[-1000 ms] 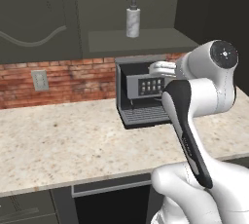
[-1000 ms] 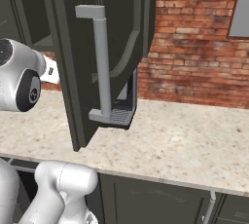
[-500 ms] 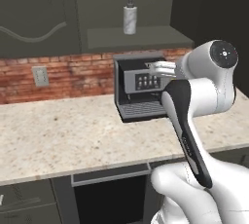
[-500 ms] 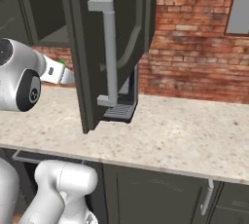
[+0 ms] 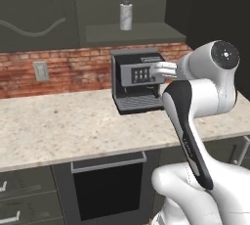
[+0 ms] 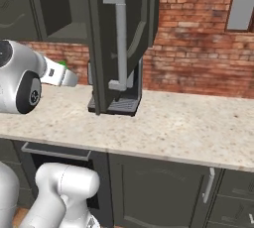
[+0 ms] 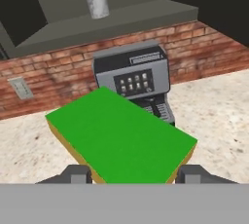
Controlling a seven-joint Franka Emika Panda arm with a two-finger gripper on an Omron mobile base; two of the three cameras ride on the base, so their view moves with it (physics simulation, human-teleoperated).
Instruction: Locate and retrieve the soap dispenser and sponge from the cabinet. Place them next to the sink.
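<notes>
Pincer (image 7: 132, 177) is clamped on the sponge (image 7: 121, 138), one finger at each side edge and the green face up, carried level out in front of the coffee machine (image 5: 138, 79), presumably so it can travel flat to the sink side. Soap dispenser (image 5: 126, 15) stands upright on the cabinet (image 5: 132, 32) shelf directly above the coffee machine, door (image 6: 121, 38) swung open to allow access; judged next to fetch. Machine's panel shows small buttons, no readable writing or brand anywhere.
</notes>
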